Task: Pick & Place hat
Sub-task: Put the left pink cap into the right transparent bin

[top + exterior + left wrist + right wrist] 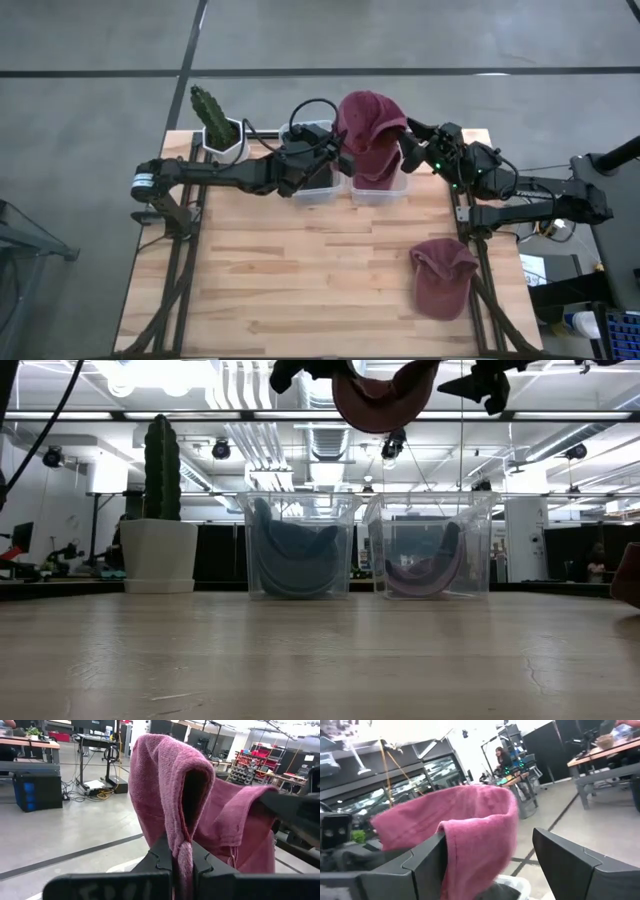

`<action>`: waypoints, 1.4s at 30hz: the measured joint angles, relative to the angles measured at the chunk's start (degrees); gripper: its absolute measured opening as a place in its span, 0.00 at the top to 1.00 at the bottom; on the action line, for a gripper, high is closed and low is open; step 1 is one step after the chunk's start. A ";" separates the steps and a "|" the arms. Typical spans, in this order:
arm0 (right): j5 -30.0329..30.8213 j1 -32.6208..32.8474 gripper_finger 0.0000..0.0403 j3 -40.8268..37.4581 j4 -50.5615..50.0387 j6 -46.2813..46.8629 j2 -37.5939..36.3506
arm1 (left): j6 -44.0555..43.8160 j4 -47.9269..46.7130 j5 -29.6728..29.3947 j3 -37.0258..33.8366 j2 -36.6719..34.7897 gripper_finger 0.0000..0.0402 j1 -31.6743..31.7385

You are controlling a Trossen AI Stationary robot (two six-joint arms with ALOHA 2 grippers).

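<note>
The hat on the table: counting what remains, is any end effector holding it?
No. The second maroon hat lies alone on the wood, far from both end effectors.

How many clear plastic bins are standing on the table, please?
2. They stand side by side at the table's far edge: the left clear plastic bin beside the white cactus pot, the right clear plastic bin under the held maroon hat. None seems hidden.

Bright overhead ceiling lights [160, 372], glare; right wrist view blurred.
</note>
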 joint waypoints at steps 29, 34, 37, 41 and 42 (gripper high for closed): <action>-4.13 -0.04 0.31 0.00 3.05 2.89 2.29 | -0.50 3.51 3.74 -0.98 3.00 0.98 1.73; -0.29 -0.20 0.31 0.00 2.86 2.89 2.91 | -0.56 4.10 4.52 -0.26 3.02 0.98 1.36; 0.71 -0.68 0.32 0.00 2.72 2.93 3.21 | -0.57 4.06 4.69 -0.17 3.02 0.98 1.09; 0.75 -1.08 0.34 0.00 2.80 4.45 4.21 | -0.59 4.34 5.25 0.00 3.02 0.98 1.01; 0.74 -1.31 0.35 0.00 2.78 5.75 4.64 | -0.59 4.59 5.28 0.02 3.02 0.98 1.01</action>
